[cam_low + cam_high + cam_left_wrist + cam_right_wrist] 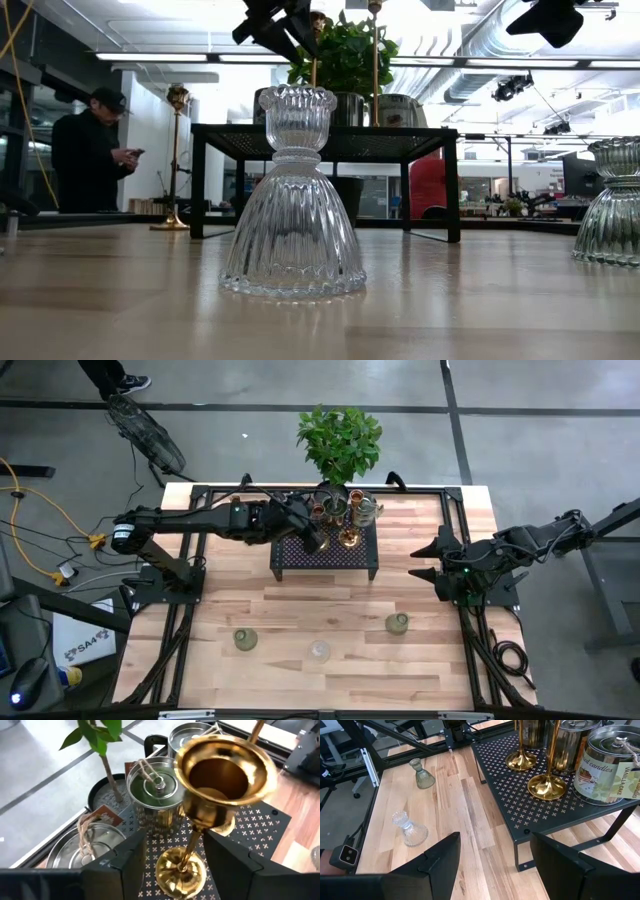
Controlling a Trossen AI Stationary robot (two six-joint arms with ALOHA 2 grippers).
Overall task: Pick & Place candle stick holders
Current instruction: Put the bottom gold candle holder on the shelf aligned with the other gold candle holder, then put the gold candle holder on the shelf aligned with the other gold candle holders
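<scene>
My left arm reaches across from nine o'clock on the bench (330,615) to the black stand (327,550) at twelve o'clock. My left jaws (172,857) hang over the stand with a brass candlestick (210,795) between them. They are apart, one on each side of its thin stem, and not pressing on it. The candlestick stands upright on its own round foot on the punched metal top. Beside it are lidded silver tins (155,790), and a leafy potted plant (340,440) sits just behind the stand.

On the open wood toward six o'clock, from left to right, stand a dull green holder (245,640), a clear glass holder (319,651) and a second green holder (397,623), well apart from each other.

My right arm waits at three o'clock. My right jaws (492,857) are apart and empty, facing the stand. From there I see two brass candlesticks (547,782) and a labelled tin (607,770) on it.

I judge the brass candlestick to be stiff, smooth and top-heavy: a wide cup on a narrow stem, so it may tip or swivel. The stem just under the cup looks like the safest place to grip. The glass holder looks heavier at its ribbed skirt, slippery and breakable. I would take it at the narrow waist, gently. The green holders look squat and steady, best held at the neck.

A person stands in the room beyond the bench.
</scene>
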